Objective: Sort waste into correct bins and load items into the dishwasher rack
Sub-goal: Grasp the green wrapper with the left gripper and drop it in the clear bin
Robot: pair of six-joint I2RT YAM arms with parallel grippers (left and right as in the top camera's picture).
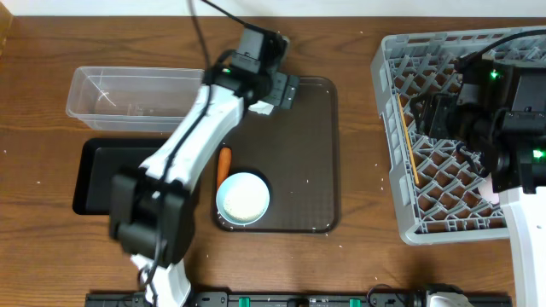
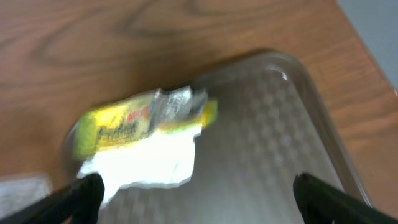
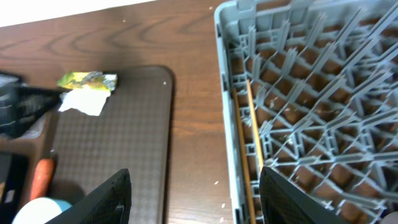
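Left gripper (image 2: 198, 186): jaws spread to the full and empty, hanging over the far left corner of the brown serving tray (image 1: 299, 145). Directly beneath it, the green-yellow wrapper (image 2: 143, 121) lies at that corner, apparently lapping over the rim. The crumpled white napkin (image 2: 152, 158) touches the wrapper's near edge.

Right gripper (image 3: 194, 186): jaws apart with nothing between them, above the left wall of the dishwasher rack (image 1: 444, 228). The wooden chopsticks (image 3: 252, 137) lie inside the rack, tight along that wall.

The carrot piece (image 1: 224, 161) sits at the serving tray's left rim, just beside the light-blue cup (image 1: 243, 198). The clear tub (image 1: 136, 98) and black tray (image 1: 94, 175) stand left of the serving tray, the left arm crossing over the black tray's edge.

The serving tray's middle and right half show bare floor. A strip of bare table separates it from the rack.
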